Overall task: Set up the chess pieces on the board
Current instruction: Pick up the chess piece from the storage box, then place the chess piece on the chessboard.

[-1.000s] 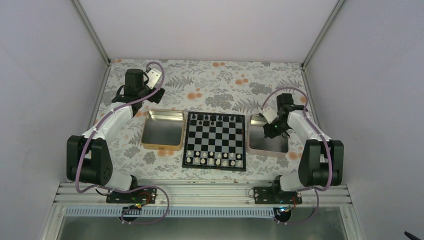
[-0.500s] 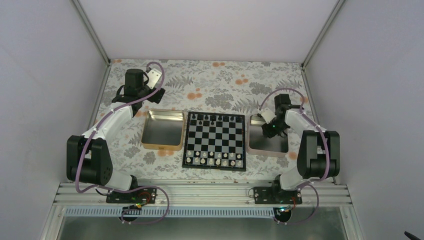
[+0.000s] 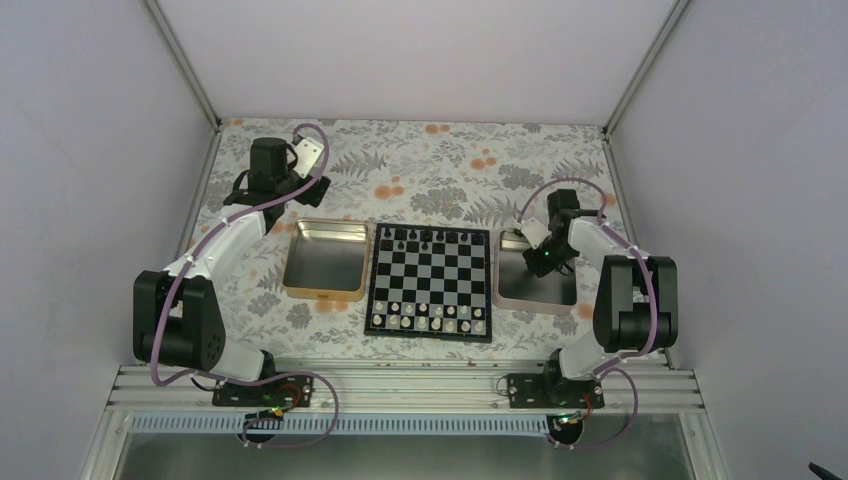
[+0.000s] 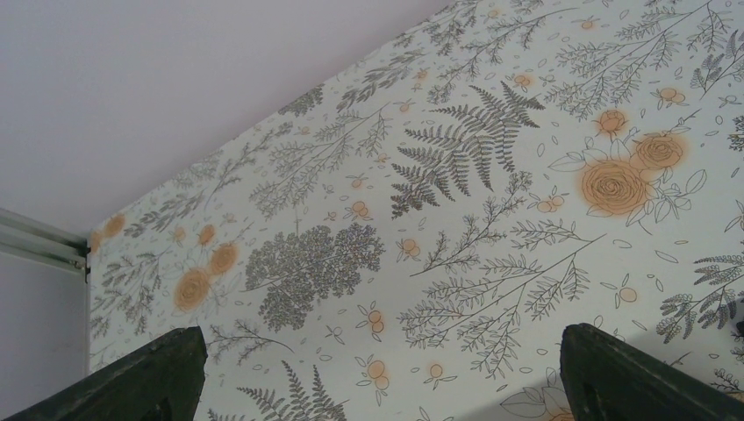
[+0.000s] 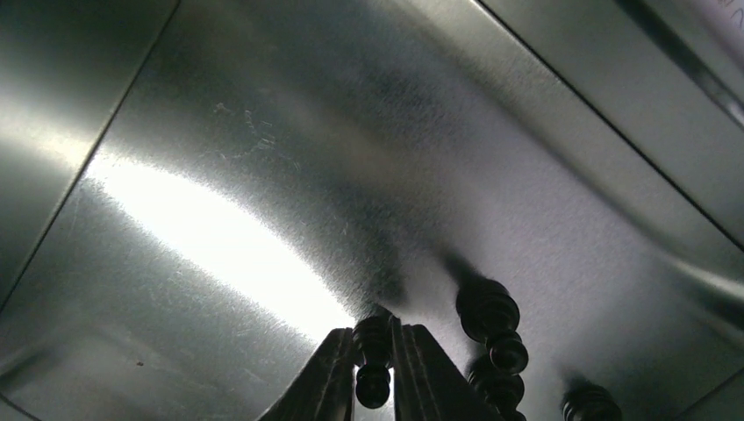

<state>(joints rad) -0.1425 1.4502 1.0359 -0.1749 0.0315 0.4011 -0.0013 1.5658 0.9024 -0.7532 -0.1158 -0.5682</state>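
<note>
On the floral-patterned table [image 3: 430,165] we list one small square chessboard with black and pale squares [image 3: 430,280]. It lies between a gold rectangular metal tray [image 3: 320,293] on the left and a silver rectangular metal tray [image 3: 535,304] on the right. Tiny black chess pieces [image 3: 405,237] stand along its far row, and small white pieces [image 3: 428,316] fill its near rows. We find the right claw [image 5: 375,351] inside the silver tray, clamped on one black chess piece [image 5: 373,384], with more black pieces [image 5: 490,320] just beside it. We note the left claw [image 4: 377,368] with its fingers wide apart over the table's far left part.
</note>
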